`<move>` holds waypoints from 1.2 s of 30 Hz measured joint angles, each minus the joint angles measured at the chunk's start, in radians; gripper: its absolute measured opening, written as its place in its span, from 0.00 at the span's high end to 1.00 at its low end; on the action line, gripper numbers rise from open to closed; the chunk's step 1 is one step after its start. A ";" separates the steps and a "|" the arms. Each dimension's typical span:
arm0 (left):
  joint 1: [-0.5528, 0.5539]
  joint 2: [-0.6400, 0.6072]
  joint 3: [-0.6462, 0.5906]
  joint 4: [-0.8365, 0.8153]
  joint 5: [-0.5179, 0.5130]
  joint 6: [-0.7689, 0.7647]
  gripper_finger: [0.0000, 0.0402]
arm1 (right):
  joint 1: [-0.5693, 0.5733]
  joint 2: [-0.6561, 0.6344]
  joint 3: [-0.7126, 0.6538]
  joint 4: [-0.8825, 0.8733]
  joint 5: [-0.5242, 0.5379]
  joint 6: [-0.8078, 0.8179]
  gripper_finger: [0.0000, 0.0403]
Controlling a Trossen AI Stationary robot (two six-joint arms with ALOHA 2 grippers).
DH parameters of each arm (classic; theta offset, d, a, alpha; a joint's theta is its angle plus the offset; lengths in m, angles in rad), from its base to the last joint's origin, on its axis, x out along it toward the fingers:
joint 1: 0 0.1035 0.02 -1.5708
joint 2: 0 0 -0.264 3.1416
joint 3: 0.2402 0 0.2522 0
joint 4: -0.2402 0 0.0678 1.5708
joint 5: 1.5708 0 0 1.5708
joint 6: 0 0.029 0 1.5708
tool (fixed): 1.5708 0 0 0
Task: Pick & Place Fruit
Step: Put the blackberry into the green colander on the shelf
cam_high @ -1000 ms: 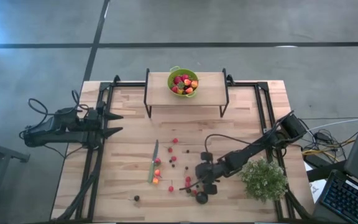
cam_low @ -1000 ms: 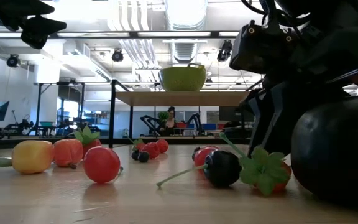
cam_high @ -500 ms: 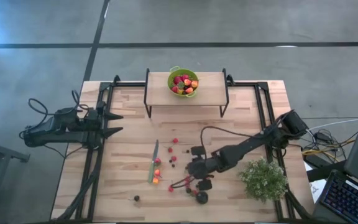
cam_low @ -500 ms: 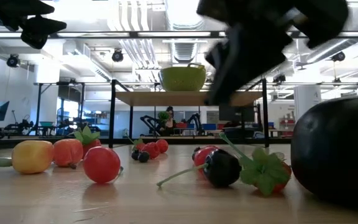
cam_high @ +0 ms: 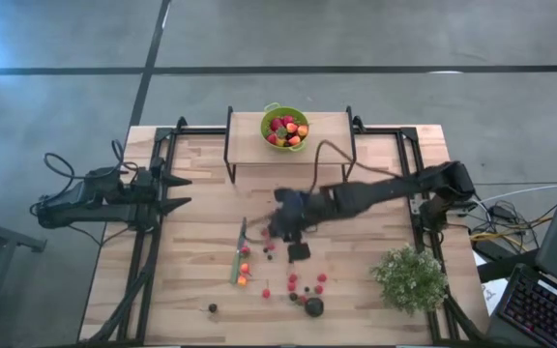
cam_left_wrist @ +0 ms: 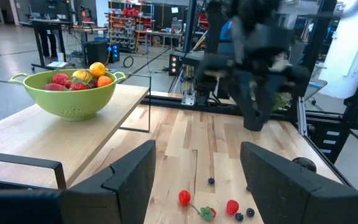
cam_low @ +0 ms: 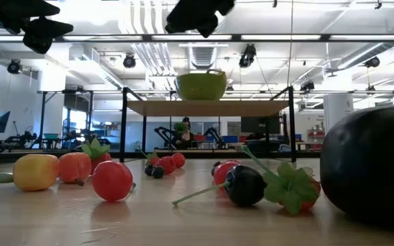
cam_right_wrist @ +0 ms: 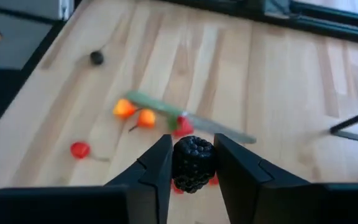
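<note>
The right gripper (cam_high: 283, 218) is hanging above the middle of the table (cam_high: 375, 174), its two fingers (cam_right_wrist: 156, 169) pinching a dark blackberry (cam_right_wrist: 193, 163) between them; the right wrist view is showing the berry seated squarely between the pads, clear of the wood below. The green bowl (cam_high: 285, 127), already holding several red and orange pieces, is sitting on the raised shelf (cam_high: 327, 135) at the far edge, and from the loaded gripper it is lying at about twelve o'clock in the high view, almost straight ahead and higher, so the carry looks to me like a forward and upward move along that line, with the shelf's front rail to clear. The right arm is by far the nearer one to the bowl; the left gripper (cam_high: 177, 191) is waiting at the table's nine o'clock edge with its fingers spread and nothing between them. The rest of the loose fruit (cam_high: 292, 282) is lying scattered toward six o'clock of the right gripper, beside the green-handled knife (cam_high: 238, 253), with the bigger dark round fruit (cam_high: 313, 306) nearest the front edge and the potted plant (cam_high: 411, 277) off at four o'clock.
</note>
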 joint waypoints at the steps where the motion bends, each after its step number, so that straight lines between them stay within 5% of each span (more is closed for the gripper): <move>1: 0.000 0.000 0.000 0.000 0.000 0.000 0.40 | -0.020 -0.002 0.014 -0.008 -0.009 0.000 0.74; 14: 0.000 0.000 0.000 0.000 0.000 0.000 0.40 | -0.290 -0.006 0.169 -0.085 -0.019 0.017 0.74; 25: 0.000 0.000 0.000 0.000 0.000 0.000 0.40 | -0.484 -0.006 0.172 -0.077 0.049 0.104 0.76; 36: 0.000 0.000 0.000 0.000 0.000 0.000 0.40 | -0.574 0.007 0.168 -0.106 0.098 0.153 0.76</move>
